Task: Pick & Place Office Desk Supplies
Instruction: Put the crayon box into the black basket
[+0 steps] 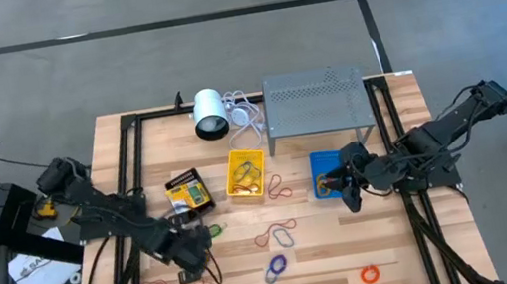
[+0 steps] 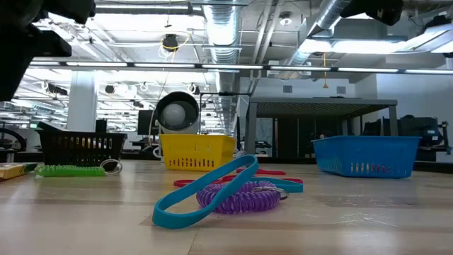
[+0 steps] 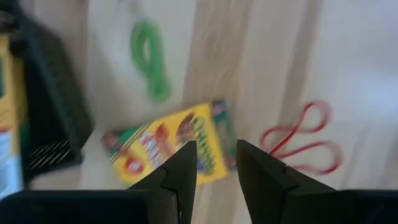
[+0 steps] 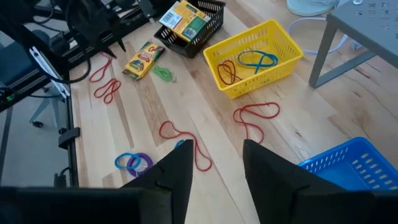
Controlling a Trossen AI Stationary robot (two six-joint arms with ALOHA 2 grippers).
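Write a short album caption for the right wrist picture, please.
Open right gripper hovers over wooden table strewn with rubber bands, facing yellow bin.

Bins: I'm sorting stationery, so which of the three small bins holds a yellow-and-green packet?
The small black mesh bin, nearest the left arm; the yellow plastic bin holds band loops instead.
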